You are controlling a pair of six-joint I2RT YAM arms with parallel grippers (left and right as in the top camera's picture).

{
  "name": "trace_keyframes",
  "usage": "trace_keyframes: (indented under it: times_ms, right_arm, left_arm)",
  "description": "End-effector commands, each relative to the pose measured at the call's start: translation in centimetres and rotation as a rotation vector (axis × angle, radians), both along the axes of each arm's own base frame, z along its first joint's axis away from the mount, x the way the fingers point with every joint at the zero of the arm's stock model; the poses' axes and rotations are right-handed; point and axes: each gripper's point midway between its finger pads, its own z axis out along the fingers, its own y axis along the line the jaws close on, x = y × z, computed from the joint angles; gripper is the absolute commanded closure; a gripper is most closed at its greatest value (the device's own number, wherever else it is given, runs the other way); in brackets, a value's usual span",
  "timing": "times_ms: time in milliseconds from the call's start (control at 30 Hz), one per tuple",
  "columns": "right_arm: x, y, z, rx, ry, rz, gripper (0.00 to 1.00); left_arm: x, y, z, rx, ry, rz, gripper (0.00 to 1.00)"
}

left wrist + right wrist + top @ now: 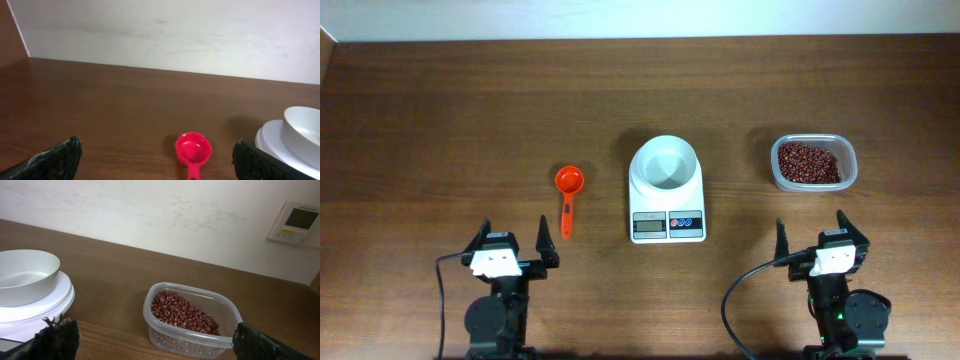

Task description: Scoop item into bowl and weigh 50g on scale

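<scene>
Both pincers are released and hold nothing. From overhead, the left gripper and right gripper sit at the near edge of the brown table, jaws spread wide. Between them the scale lies lengthwise, far to near, with its display end towards the robot; its screen and button labels are too small to read. The bowl stands on the scale's far end. A red scoop lies to the left, handle pointing near. The beans fill a clear tub on the right.

In the left wrist view, the scoop's handle and the bowl are cut off by the frame.

In the right wrist view, a wall panel carries unreadable writing.
</scene>
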Motion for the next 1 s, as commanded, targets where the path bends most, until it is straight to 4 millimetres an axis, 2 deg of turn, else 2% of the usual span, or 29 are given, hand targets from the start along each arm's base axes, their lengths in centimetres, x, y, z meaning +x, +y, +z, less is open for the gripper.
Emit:
trace_keyframes:
  times_ms: [0,133,233,300,367,433,500,533,567,633,700,767,800,833,867,900,933,967]
  right_arm:
    - [0.0,-0.1,-0.2,0.013,0.003,-0.009,0.01]
    - [0.0,-0.1,-0.2,0.013,0.003,-0.009,0.01]
    - [0.0,-0.1,-0.2,0.013,0.003,-0.009,0.01]
    - [0.0,-0.1,-0.2,0.013,0.003,-0.009,0.01]
    - [0.0,-0.1,-0.2,0.013,0.003,-0.009,0.01]
    - [0.0,-0.1,-0.2,0.013,0.003,-0.009,0.01]
    - [0.0,-0.1,-0.2,0.013,0.003,-0.009,0.01]
    - [0.0,-0.1,-0.2,0.013,0.003,-0.009,0.01]
    - [0.0,-0.1,-0.2,0.013,0.003,-0.009,0.01]
    - [0.0,-0.1,-0.2,0.013,0.003,-0.009,0.01]
    - [0.0,-0.1,-0.2,0.013,0.003,-0.009,0.01]
    - [0.0,-0.1,-0.2,0.013,0.003,-0.009,0.01]
    - [0.0,-0.1,-0.2,0.013,0.003,-0.009,0.01]
    - [0.0,-0.1,-0.2,0.013,0.003,-0.009,0.01]
    - [0.0,-0.1,-0.2,0.013,0.003,-0.009,0.01]
    - [0.0,-0.1,-0.2,0.013,0.003,-0.009,0.01]
    - [0.0,-0.1,-0.2,0.013,0.003,-0.009,0.01]
    - [0.0,-0.1,-0.2,0.013,0.003,-0.009,0.01]
  left_arm:
    - [-0.1,0.9,0.0,0.023,-0.001,0.047,0.01]
    - [-0.1,0.6,0.1,0.014,-0.003,0.034,0.01]
    - [0.0,0.0,1.4,0.013,-0.051,0.000,0.01]
    - [-0.5,-1.5,3.2,0.007,-0.043,-0.089,0.01]
    - [-1.3,-1.8,4.8,-0.027,0.015,-0.101,0.01]
    - [-2.2,-2.8,7.9,-0.059,0.124,-0.154,0.01]
    - [-2.2,-3.5,10.7,-0.076,0.214,-0.195,0.01]
    - [-1.6,-4.1,13.0,-0.088,0.302,-0.226,0.01]
    - [-1.0,-4.5,14.6,-0.086,0.380,-0.254,0.01]
    - [0.7,-4.5,16.1,-0.099,0.538,-0.254,0.01]
    - [2.6,-4.4,16.7,-0.120,0.660,-0.251,0.01]
    - [5.2,-4.5,16.9,-0.132,0.715,-0.254,0.01]
    - [6.9,-4.4,16.1,-0.138,0.752,-0.253,0.01]
    - [8.2,-4.4,14.5,-0.147,0.808,-0.251,0.01]
    - [8.7,-4.3,13.5,-0.152,0.843,-0.249,0.01]
    - [9.1,-4.3,12.3,-0.159,0.887,-0.246,0.10]
    - [9.2,-4.1,11.0,-0.161,0.938,-0.234,0.39]
    - [9.0,-3.9,9.2,-0.165,1.016,-0.217,0.61]
